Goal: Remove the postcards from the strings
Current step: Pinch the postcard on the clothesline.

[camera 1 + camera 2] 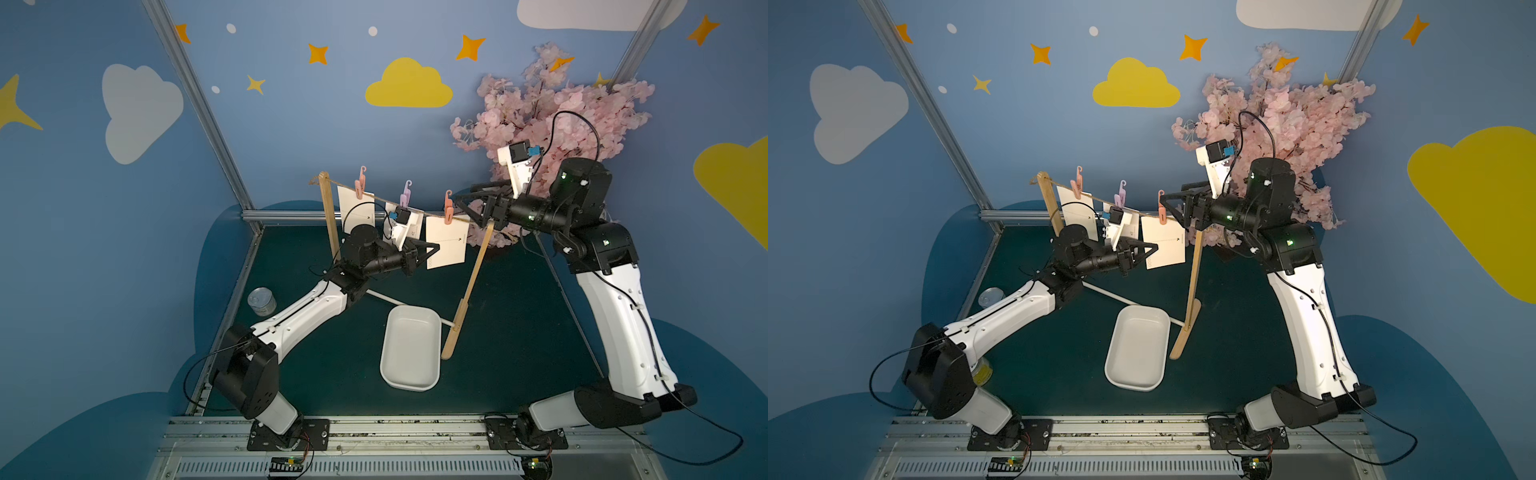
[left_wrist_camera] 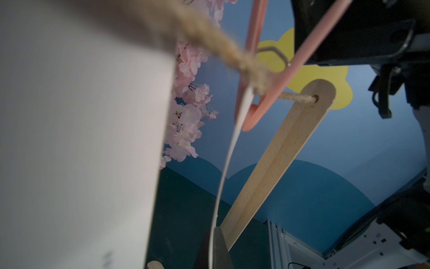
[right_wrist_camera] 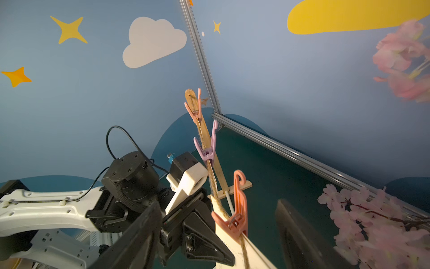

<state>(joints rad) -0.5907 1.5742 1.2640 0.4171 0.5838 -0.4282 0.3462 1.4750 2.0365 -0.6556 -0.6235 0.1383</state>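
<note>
- Left gripper [image 1: 433, 250] clamped the end postcard [image 1: 451, 239] by its lower corner; the card hung from the string [image 2: 221, 45].
- Right gripper [image 1: 463, 204] stood open at the pink clothespin [image 1: 448, 210]; best squeeze that before tugging.

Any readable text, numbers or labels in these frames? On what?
None legible.
Postcard nearest the right arm: dotted arrow and small print at the lower corner, too small to read.
Middle postcard: print marks, blurred.
Third postcard: arrow mark only, too small to read.
Can: no readable label.
</note>
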